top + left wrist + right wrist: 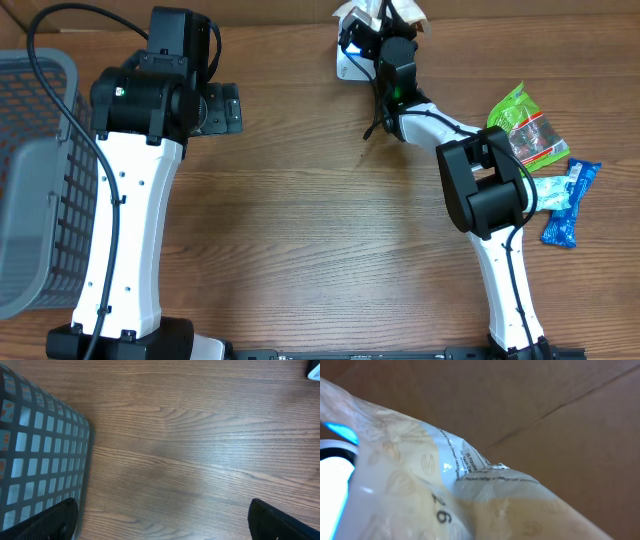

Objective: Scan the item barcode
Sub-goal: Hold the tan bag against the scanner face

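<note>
Overhead: bag (400,12) by scanner (348,66), packets (522,122) aside

Left arm (128,230) and right arm (505,275): white link shells, black joint housings. Black cable (30,48) loops off left; small dark screws dot its shell.

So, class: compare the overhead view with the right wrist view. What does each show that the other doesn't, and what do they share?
Only the overhead view shows the grey basket at the left edge, the open left gripper, and a green packet and blue packets lying on the table at the right. Only the right wrist view shows the small print on the pale packet. Both show that packet, which the right gripper holds, next to the lit scanner.
</note>
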